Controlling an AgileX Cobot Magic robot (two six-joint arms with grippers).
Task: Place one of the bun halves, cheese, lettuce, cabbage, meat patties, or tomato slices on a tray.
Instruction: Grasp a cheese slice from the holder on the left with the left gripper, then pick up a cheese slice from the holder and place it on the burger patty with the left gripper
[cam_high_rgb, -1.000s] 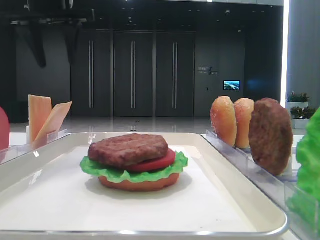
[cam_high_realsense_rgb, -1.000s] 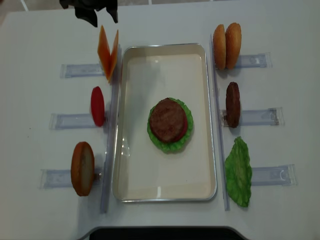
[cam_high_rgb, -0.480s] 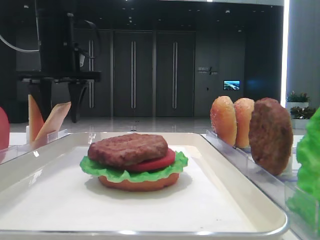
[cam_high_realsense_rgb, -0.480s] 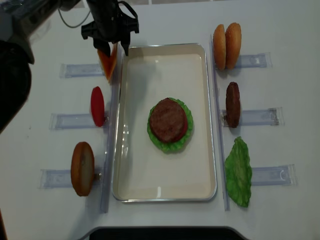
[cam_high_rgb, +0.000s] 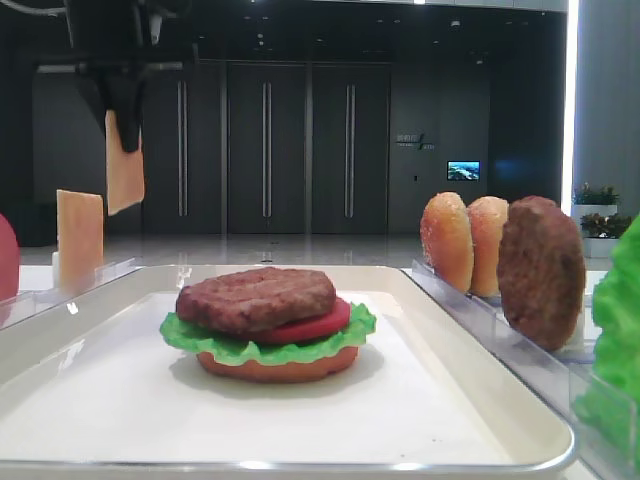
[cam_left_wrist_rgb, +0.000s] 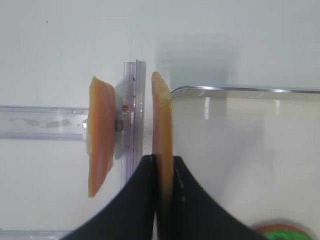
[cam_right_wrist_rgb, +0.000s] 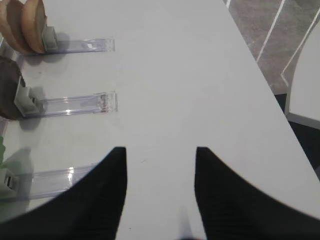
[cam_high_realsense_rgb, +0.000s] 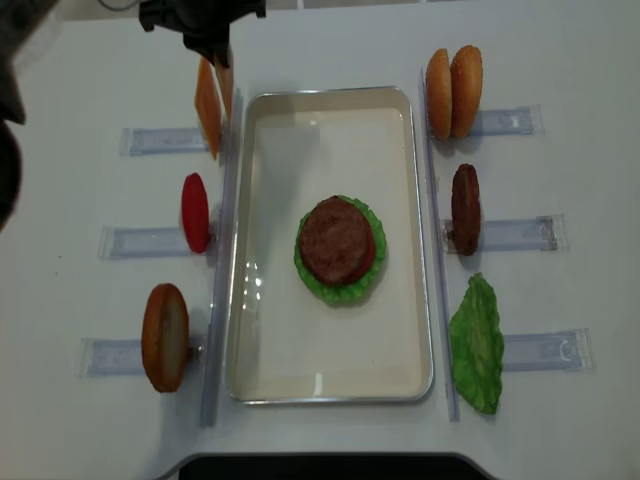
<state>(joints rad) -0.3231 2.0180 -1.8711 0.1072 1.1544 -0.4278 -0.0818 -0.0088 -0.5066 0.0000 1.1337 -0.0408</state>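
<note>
My left gripper (cam_left_wrist_rgb: 162, 159) is shut on the edge of a thin orange cheese slice (cam_left_wrist_rgb: 162, 120). The slice (cam_high_rgb: 125, 165) hangs upright in the air, above the tray's far left corner. A second cheese slice (cam_left_wrist_rgb: 101, 135) stands in its clear rack just to the left. The cream tray (cam_high_realsense_rgb: 330, 92) holds a stack in its middle: a bun half (cam_high_rgb: 280, 368), lettuce (cam_high_rgb: 240, 348), a tomato slice (cam_high_rgb: 310, 322) and a meat patty (cam_high_rgb: 255, 297) on top. My right gripper (cam_right_wrist_rgb: 160, 150) is open over bare table, right of the racks.
Clear racks flank the tray. On the left stand a tomato slice (cam_high_realsense_rgb: 195, 212) and a bun half (cam_high_realsense_rgb: 165, 337). On the right are two bun halves (cam_high_realsense_rgb: 453, 92), a patty (cam_high_realsense_rgb: 465, 208) and a lettuce leaf (cam_high_realsense_rgb: 477, 343). The table's right edge (cam_right_wrist_rgb: 260, 75) is near the right gripper.
My left gripper came down around the leaning right-hand cheese slice, shut on it and lifted it out of its rack. The other slice stays in the rack.
</note>
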